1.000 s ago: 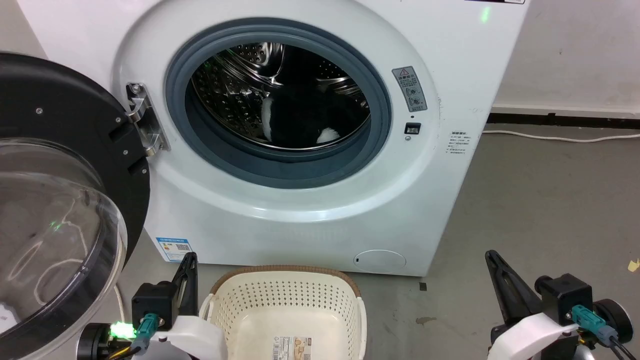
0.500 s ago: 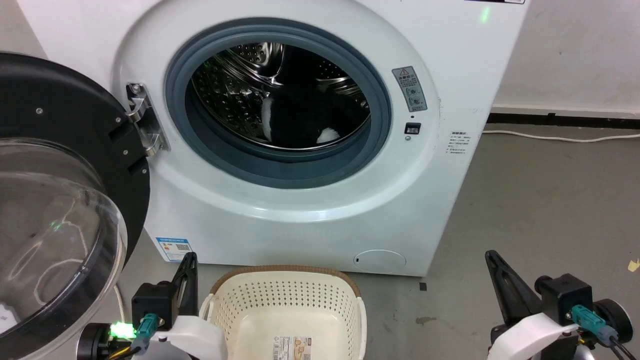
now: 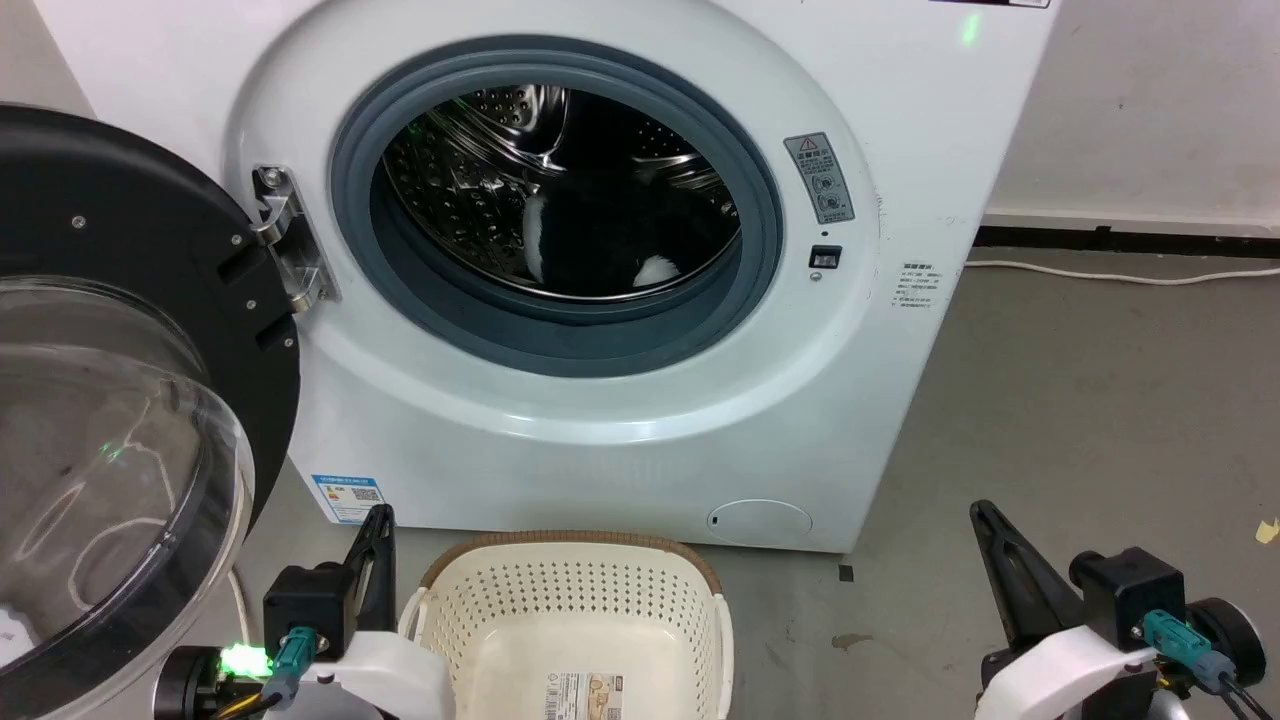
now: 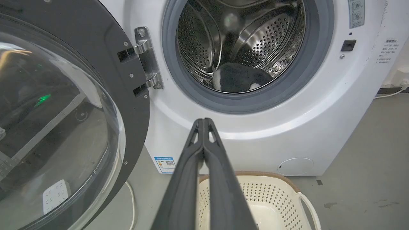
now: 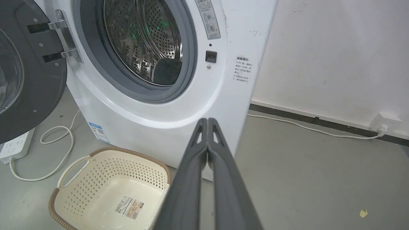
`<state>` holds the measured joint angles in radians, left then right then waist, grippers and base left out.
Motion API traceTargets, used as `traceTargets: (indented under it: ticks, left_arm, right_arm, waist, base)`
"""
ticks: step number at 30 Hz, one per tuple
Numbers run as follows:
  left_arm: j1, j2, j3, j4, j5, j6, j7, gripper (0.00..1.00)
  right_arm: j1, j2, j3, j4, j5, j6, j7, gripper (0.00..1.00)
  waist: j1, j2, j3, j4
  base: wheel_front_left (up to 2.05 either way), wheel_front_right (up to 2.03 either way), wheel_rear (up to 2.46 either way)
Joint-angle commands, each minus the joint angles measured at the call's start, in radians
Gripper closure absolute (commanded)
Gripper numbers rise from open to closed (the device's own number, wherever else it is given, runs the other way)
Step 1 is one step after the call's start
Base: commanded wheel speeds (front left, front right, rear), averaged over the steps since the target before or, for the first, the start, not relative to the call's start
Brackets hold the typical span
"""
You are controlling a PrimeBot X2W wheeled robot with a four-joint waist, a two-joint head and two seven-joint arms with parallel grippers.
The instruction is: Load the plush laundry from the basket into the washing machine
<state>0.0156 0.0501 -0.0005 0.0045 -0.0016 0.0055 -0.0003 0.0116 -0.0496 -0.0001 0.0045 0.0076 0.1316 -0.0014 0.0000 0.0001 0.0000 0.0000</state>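
The jaws of the left gripper (image 4: 203, 123) were pressed together, tip against tip, with nothing between them. The jaws of the right gripper (image 5: 207, 121) stood likewise together and held nothing. Both grippers hung in front of the large white front-loading washing machine (image 3: 620, 440), apart from its front panel. The left one was before its hinge side and the right one was beyond its right corner.

The fluffy black plush laundry with white patches (image 3: 590, 245) lay inside the washing machine, on the bottom of the perforated steel drum (image 3: 450, 190), behind the grey rubber door seal (image 3: 560, 345). The round black-framed clear door (image 3: 120, 200) was swung wide to the left of the washing machine's opening, on its metal hinge (image 3: 285, 240).

The cream perforated plastic basket with a brown woven-look rim (image 3: 570, 540) stood on the grey floor (image 3: 1080, 400) just in front of the washing machine, below the opening. Its inner floor lay bare, with a printed sticker (image 3: 585, 695) on it. A white cable (image 5: 319, 129) ran along the floor to the right of the washing machine, to a white wall socket (image 5: 385, 123).
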Motion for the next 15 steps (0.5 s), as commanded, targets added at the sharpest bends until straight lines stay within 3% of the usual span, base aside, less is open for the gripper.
traceTargets:
  ticks: [1,15]
  left_arm:
    - [-0.016,0.0,0.0,-0.005,0.002,-0.005,0.0,1.0]
    - [-0.016,0.0,0.0,-0.005,0.002,-0.005,0.0,1.0]
  right_arm:
    - [-0.012,-0.001,0.0,-0.005,-0.008,-0.001,0.001,1.0]
    - [-0.012,-0.001,0.0,-0.005,-0.008,-0.001,0.001,1.0]
  waist:
    - [0.0,-0.0001,0.0,0.0]
    - [0.0,-0.0001,0.0,0.0]
  base:
    - [0.0,0.0,0.0]
    - [0.0,0.0,0.0]
